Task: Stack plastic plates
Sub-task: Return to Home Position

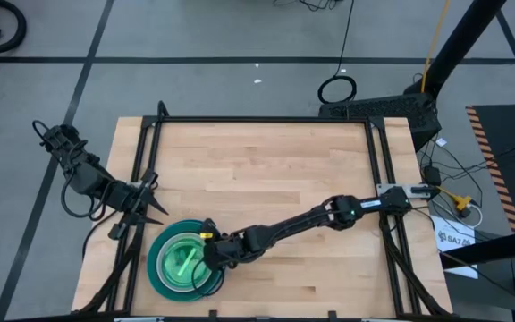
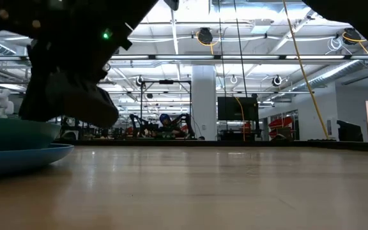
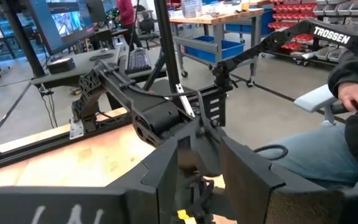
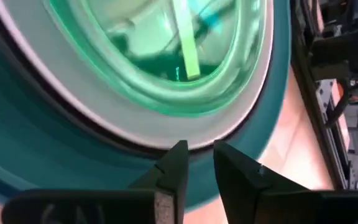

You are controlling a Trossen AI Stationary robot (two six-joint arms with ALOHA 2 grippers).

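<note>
The plates sit in one stack [image 1: 182, 261] near the table's near left corner. The large blue plate [image 2: 24, 158] lies on the wood at the bottom, with the teal one [image 4: 17, 143] in it. Then come a black rim, the white plate [image 4: 73, 106] and translucent cyan-green small plates [image 4: 166, 62] on top. My right gripper [image 4: 199, 152] hovers over the stack's right rim, its fingers a little apart with nothing between them. It also shows from above [image 1: 211, 257]. My left gripper [image 1: 155, 199] waits open at the table's left edge.
Black frame rails [image 1: 266, 120] run along the table's far, left and right sides. Bare wood [image 1: 311, 170] lies to the right of and beyond the stack. A seated person [image 3: 353, 106] shows beyond the table in the left wrist view.
</note>
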